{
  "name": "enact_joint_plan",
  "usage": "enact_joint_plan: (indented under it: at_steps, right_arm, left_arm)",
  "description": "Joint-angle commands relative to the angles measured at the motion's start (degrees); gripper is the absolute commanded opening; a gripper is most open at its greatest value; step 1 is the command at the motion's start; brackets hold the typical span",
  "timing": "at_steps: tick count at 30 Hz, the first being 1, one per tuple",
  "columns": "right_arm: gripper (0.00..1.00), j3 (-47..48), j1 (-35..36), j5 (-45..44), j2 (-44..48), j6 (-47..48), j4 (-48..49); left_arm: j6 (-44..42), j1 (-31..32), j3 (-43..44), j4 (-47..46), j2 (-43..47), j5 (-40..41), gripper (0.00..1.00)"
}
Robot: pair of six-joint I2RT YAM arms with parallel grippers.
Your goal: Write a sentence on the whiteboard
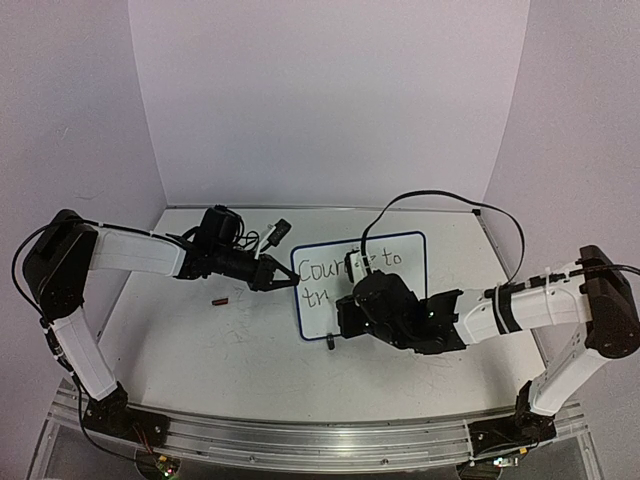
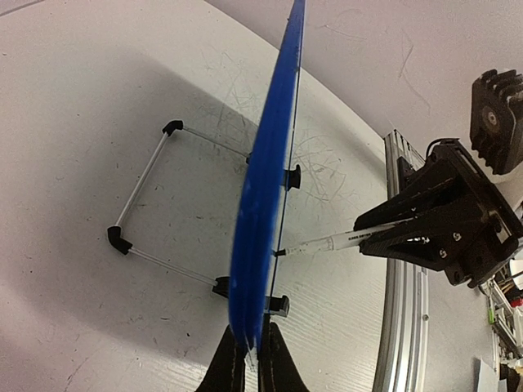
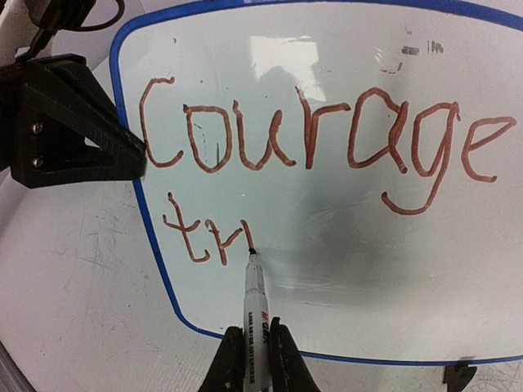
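One whiteboard with two black feet. One sentence in two lines: two words on the upper line, two letters and the start of a third on the lower. One marker. Two pincers: the left pincer and the right pincer. One small dark-red piece on the one bench.

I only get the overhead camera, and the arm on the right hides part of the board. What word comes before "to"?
Observer: On the right wrist camera the sentence starts with "Courage", every letter in view.
Operator: Is the pen actually touching the board?
Observer: Yes. The marker has its tip on the whiteboard, at the end of a new stroke just right of the r in "tr".
Operator: What props the board up?
Observer: The left wrist camera shows a wire stand behind it.
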State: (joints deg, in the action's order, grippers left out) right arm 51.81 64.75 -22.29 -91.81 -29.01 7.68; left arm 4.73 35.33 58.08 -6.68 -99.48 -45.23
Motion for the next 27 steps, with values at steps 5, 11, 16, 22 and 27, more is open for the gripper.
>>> enact_joint_plan:
  at_steps: [5,11,16,22,27]
  right_arm:
    - [0.0,-1.72,-0.14,-0.84,0.99,-2.14,-1.44]
    - [0.0,-1.01,-0.16,-3.81,1.95,-1.78,-1.7]
    - [0.0,1.64,-0.4,-5.49,1.43,-0.11,-1.71]
    - [0.0,2.52,-0.96,-6.26,1.38,0.62,-1.61]
    - [0.0,2.95,-1.37,-6.53,1.53,1.19,-1.53]
  left_arm:
    - [-2.01,1.32,0.98,3.99,-0.1,-0.02,0.0]
    - [-2.0,1.32,1.02,4.05,-0.08,-0.05,0.0]
    - [-2.01,1.41,1.03,4.04,-0.1,-0.12,0.0]
    - [-2.07,1.41,0.96,4.08,0.08,0.0,0.0]
    - [-2.07,1.41,1.04,4.09,0.08,-0.06,0.0]
